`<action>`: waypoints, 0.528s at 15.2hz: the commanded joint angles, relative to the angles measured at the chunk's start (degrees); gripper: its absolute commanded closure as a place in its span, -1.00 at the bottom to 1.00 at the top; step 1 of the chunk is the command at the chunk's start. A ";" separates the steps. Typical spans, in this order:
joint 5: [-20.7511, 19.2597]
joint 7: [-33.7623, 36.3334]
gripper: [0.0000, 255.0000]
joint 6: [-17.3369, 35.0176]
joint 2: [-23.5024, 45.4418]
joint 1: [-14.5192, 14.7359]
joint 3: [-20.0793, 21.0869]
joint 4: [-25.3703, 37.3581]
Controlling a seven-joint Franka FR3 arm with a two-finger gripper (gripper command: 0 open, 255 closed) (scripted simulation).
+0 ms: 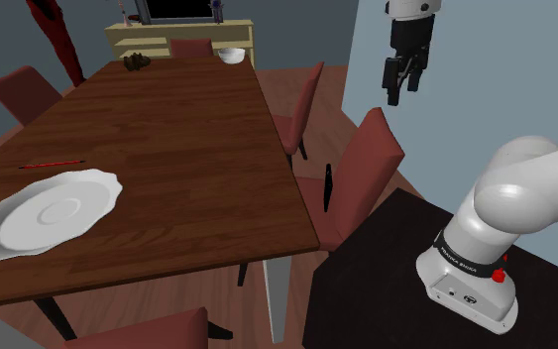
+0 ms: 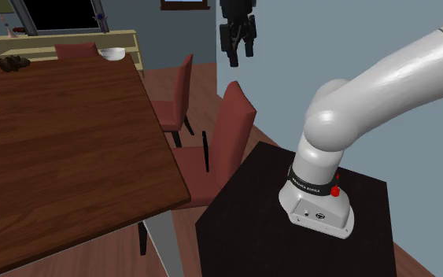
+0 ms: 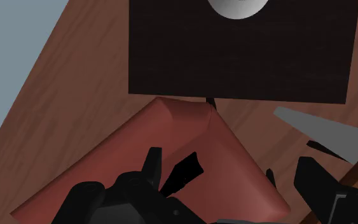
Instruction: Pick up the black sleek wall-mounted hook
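Gripper (image 1: 402,93) (fingers apart) hangs high over black hook (image 1: 327,186).

We find the chair (image 1: 371,164) below the gripper (image 1: 403,91), hook (image 1: 327,188) by its seat, between counter (image 1: 187,149) and stand (image 1: 366,297).

Arm (image 1: 524,193) cut off by the shoulder view's right edge; black hook (image 1: 327,186) too small to show its form; dark items (image 1: 135,61) at the table's (image 1: 167,139) far end unidentifiable.

No wording legible anywhere, black band (image 1: 461,259) around the arm's base (image 1: 468,288) carrying white lettering too small to read, small round mark (image 1: 468,296) sitting below it
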 commanded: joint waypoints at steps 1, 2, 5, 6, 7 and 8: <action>0.00 0.00 -1.00 0.00 0.00 0.00 0.00 0.00; 0.23 1.39 -1.00 2.34 0.26 -0.37 0.14 -1.70; 0.84 5.48 -1.00 9.57 1.68 -1.48 0.57 -6.34; 1.01 6.83 -1.00 12.06 2.38 -1.84 0.71 -7.73; 1.16 8.17 -1.00 14.58 3.21 -2.20 0.85 -9.04; 1.30 9.49 -1.00 17.15 4.15 -2.57 0.99 -10.26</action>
